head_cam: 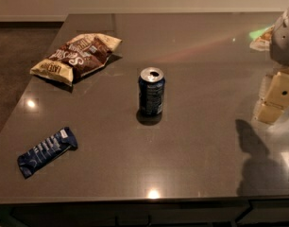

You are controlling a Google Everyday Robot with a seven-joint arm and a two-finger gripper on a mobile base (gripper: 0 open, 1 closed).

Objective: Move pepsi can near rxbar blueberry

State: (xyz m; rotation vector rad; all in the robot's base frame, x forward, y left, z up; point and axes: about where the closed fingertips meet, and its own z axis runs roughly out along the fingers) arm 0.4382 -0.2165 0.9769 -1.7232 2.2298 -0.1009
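The pepsi can point(151, 92) stands upright near the middle of the dark table, its silver top opened. The rxbar blueberry point(46, 152) lies flat at the front left of the table, well to the left of the can and closer to the front edge. My gripper point(275, 100), with cream-coloured parts, hangs above the table at the right edge of the view, far to the right of the can and holding nothing. Its shadow falls on the table below it.
A brown-and-cream chip bag point(77, 56) lies at the back left. The table point(196, 160) has its left edge running diagonally beside the bag and bar, and its front edge at the bottom. Part of my gripper point(261, 39) shows at the far right.
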